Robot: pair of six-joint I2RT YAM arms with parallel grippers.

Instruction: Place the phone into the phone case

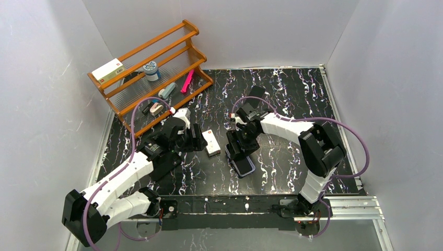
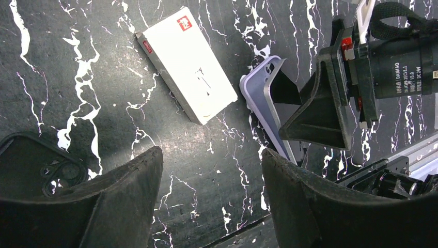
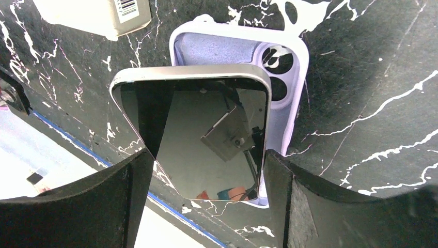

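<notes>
The phone point(image 3: 206, 129), screen up with a silver rim, hangs tilted over the lavender phone case point(image 3: 289, 62), which lies open side up on the black marble table. My right gripper point(image 3: 209, 155) is opening around the phone, one finger on each long edge. In the top view the right gripper point(image 1: 241, 151) stands over the phone case point(image 1: 251, 168); the phone is hard to tell apart there. The left wrist view shows the phone case point(image 2: 255, 98) from the side. My left gripper point(image 2: 212, 155) is open over bare table to the left, nothing between its fingers.
A white box point(image 1: 211, 143) lies between the two grippers. A dark case with camera holes point(image 2: 31, 170) lies by the left fingers. A wooden rack point(image 1: 151, 68) with small items stands at the back left. The table's front rail point(image 1: 251, 201) is close.
</notes>
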